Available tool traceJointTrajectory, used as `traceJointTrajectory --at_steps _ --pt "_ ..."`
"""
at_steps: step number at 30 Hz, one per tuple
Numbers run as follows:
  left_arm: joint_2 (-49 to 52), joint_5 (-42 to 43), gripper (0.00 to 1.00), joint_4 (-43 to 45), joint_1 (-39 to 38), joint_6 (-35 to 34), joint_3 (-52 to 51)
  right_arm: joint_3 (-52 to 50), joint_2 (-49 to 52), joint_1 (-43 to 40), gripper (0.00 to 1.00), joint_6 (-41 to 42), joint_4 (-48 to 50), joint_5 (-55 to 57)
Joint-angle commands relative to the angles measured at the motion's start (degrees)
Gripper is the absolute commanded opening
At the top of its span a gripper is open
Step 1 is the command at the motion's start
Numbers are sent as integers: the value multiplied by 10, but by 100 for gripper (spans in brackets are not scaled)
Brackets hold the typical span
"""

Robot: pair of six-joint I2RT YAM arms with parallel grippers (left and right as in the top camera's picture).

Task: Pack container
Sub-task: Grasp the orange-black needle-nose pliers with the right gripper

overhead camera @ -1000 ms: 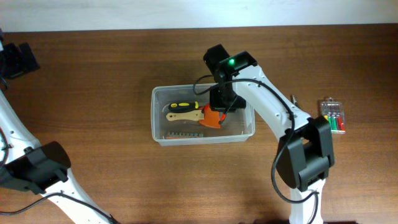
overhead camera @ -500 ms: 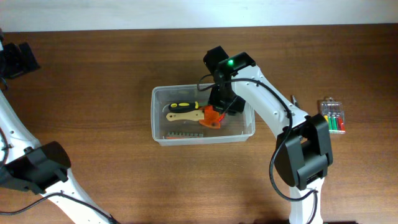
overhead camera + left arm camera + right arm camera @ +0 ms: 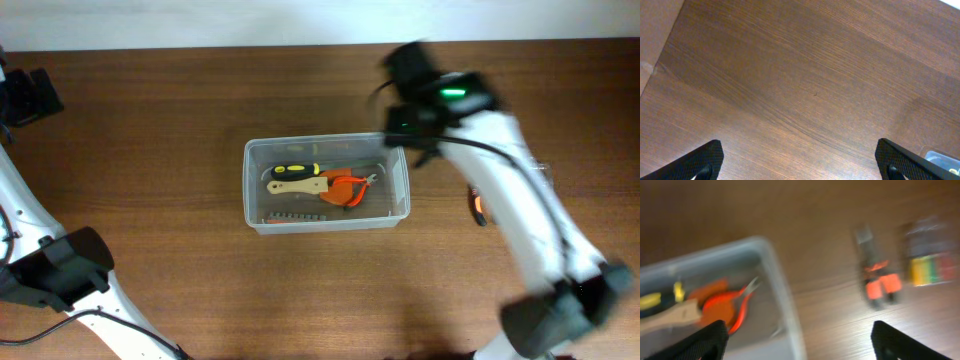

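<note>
Setting: a wooden desk [image 3: 150, 150] seen from above, with a robot arm at each side.
Container: a clear rectangular bin [image 3: 256, 222] sat mid-desk, its long axis running left to right.
Contents: orange-handled pliers [image 3: 350, 188], a yellow-and-black handled tool [image 3: 293, 170], a wooden-handled tool [image 3: 295, 186] and a strip of bits [image 3: 295, 215] lay inside.
Unpacked: an orange-and-black hand tool [image 3: 877, 280] lay on the desk to the container's right, just beside a clear case of coloured screwdrivers [image 3: 929, 255].
Right fingers [image 3: 895, 340]: spread wide, holding nothing, above the container's right end; this arm was blurred in the overhead view.
Left fingers [image 3: 700, 162]: spread wide and empty, over bare desk at the far left, well apart from everything.
Key relation: the container lay to the left of the right fingers, the loose tool ahead and to their right, its long axis crossing the line between them. The right arm was much the nearer.
Judgement: that tool looked the likely next pick.
</note>
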Motion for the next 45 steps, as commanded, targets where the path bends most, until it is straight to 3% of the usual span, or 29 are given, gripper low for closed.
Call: traceJointTrajectory --at_steps 1,5,8,12,18,21,24,41,43,45 --pt "-5 6 99 1 3 -6 -2 8 -51 -78 99 -108 -9 53" --pt "-5 6 99 1 3 -6 -2 7 -61 -184 99 -194 -19 5" --pt "-5 6 99 1 3 -6 -2 -1 -44 -264 99 -209 -19 -81" --pt "-5 6 99 1 3 -6 -2 -5 -1 -313 96 -278 -33 -221" --pt "-5 6 99 1 3 -6 -2 -11 91 -312 86 -282 -46 -227" --pt "-5 6 99 1 3 -6 -2 -22 142 -312 72 -282 -55 -228" --pt "-5 6 99 1 3 -6 -2 -48 182 -310 66 -285 -62 -227" --pt "-5 6 99 1 3 -6 -2 -272 195 -289 66 -299 136 -227" --pt "-5 6 99 1 3 -6 -2 -288 195 -289 64 -299 158 -227" --pt "-5 6 99 1 3 -6 -2 -301 195 -289 52 -299 173 -227"
